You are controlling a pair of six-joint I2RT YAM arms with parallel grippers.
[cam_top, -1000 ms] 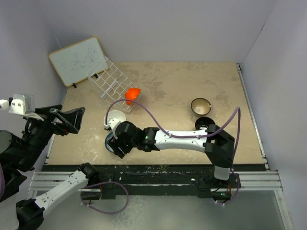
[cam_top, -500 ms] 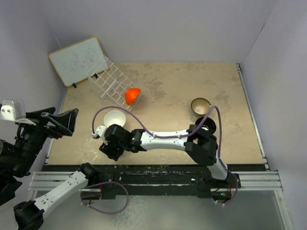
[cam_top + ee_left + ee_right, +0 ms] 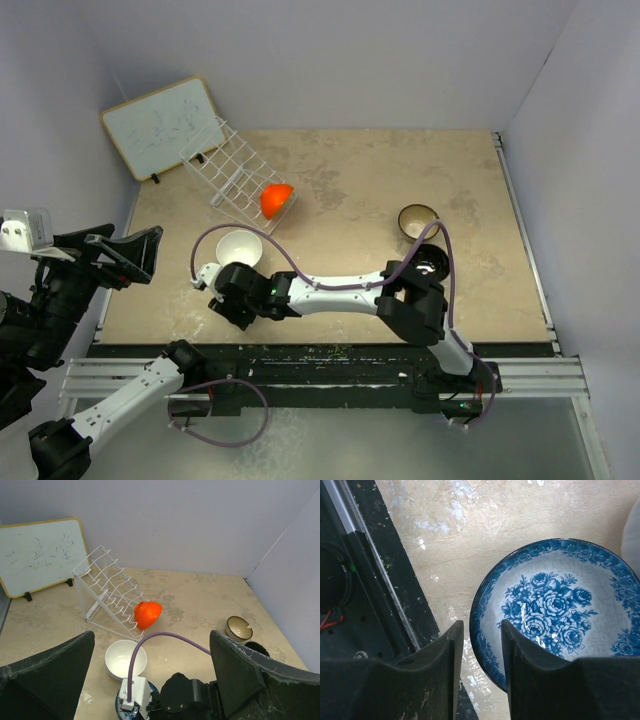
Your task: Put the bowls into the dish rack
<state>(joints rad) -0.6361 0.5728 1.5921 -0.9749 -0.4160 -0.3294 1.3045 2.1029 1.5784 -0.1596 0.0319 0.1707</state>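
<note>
The blue-and-white bowl [image 3: 555, 610] sits on the table near the front left. My right gripper [image 3: 480, 627] is low over it with one finger outside the rim and one inside, a gap still showing, and it is closing. From above, this gripper [image 3: 235, 300] covers most of that bowl. The white bowl [image 3: 240, 247] stands just behind it. The orange-red bowl [image 3: 277, 199] leans on its side against the white wire dish rack [image 3: 225, 170]. The brown-inside bowl [image 3: 418, 220] and black bowl [image 3: 428, 262] are at the right. My left gripper [image 3: 125, 255] is open and empty, held off the table's left edge.
A wood-framed whiteboard [image 3: 160, 125] leans against the back-left wall behind the rack. The right arm's purple cable [image 3: 150, 637] arches over the white bowl. The table's dark front edge and metal rail [image 3: 365, 580] lie just left of the right fingers. Walls close in on three sides.
The right gripper has shifted left and towards the front edge, coming down and settling over the blue-and-white bowl's rim. The left gripper has drifted a little left.
</note>
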